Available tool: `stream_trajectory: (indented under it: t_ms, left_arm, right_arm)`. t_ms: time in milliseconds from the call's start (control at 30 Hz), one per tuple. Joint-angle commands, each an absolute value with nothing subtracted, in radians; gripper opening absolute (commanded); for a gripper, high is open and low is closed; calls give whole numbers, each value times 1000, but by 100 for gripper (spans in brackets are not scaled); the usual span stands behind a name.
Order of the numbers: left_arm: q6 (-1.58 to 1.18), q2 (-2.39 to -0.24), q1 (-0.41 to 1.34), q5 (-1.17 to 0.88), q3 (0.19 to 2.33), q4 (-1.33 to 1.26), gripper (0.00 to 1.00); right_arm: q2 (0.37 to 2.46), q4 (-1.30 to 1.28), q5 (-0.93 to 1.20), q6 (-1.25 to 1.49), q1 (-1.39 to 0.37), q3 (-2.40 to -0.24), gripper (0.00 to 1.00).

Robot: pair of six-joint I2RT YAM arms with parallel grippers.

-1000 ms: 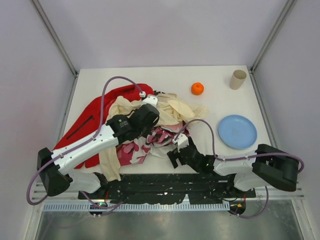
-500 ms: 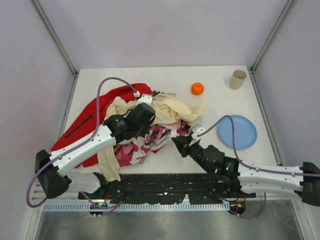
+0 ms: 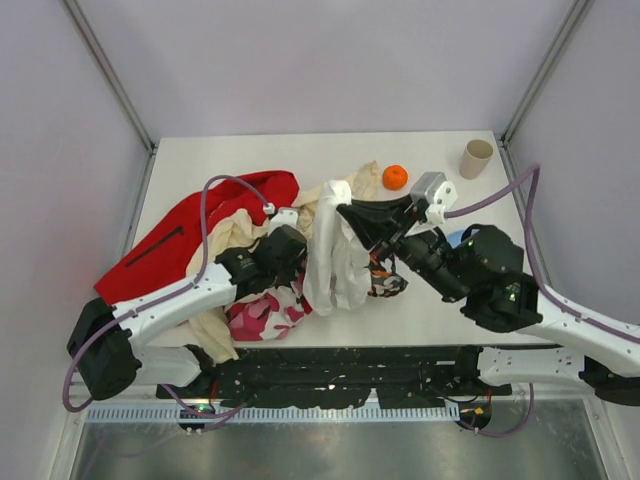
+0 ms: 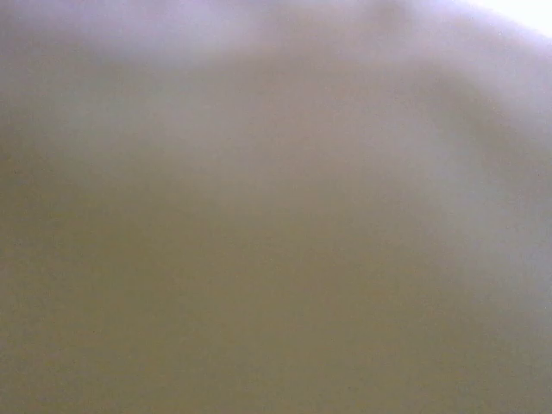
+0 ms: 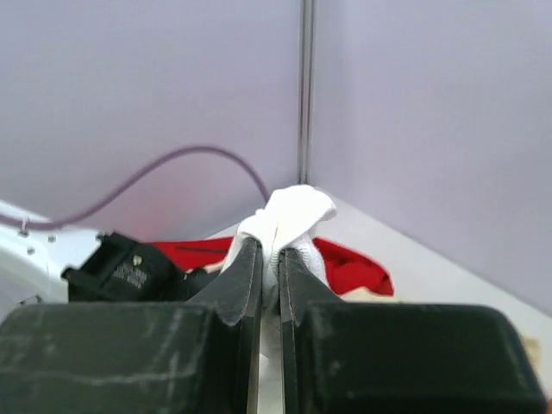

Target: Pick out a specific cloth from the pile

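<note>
Dangling cloth between right fingers

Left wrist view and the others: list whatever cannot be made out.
Left wrist view: a uniform beige blur; nothing identifiable.
Left gripper, top view: fingers buried in the pile; open or shut unknowable.
Blue plate, top view: mostly covered by the right arm.
The cloth, right wrist view: lower part hidden behind the right gripper.
</note>
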State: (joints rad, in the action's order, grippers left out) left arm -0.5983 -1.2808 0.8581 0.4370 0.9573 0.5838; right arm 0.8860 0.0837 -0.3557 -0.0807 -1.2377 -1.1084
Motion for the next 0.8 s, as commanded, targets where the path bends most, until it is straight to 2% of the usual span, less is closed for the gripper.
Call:
stream_trajectory:
  t_ms: [0, 133, 333, 567, 667, 700, 733, 767]
  left_arm:
    - [-633, -1278, 853, 367, 850, 608, 0]
    - [-627, -1275, 853, 359, 801, 597, 0]
    - [-607, -1261, 853, 319, 752, 561, 0]
    - [-591, -1189, 853, 316, 706, 564, 0]
    - [-592, -1151, 853, 327, 707, 598, 0]
    - [-592, -1141, 853, 330, 721, 620, 5]
    - [-592, -1128, 853, 322, 733, 636, 14]
    - [-586, -1114, 853, 313, 751, 647, 28]
  right_arm:
    - [945, 149, -351, -232, -1241, -1460, 6]
    - [1018, 129, -429, -291, -1177, -1622, 5]
    - [1132, 35, -408, -244, -1020, -1909, 5]
    - [1317, 31, -569, -419, -979, -2239, 5]
    - [1373, 29, -612, -468, -918, -2312, 5]
    - [1393, 29, -623, -465, -875, -2321, 5]
    - [1399, 29, -621, -454, -856, -2321, 5]
    - [1408, 28, -618, -440, -810, -2313, 5]
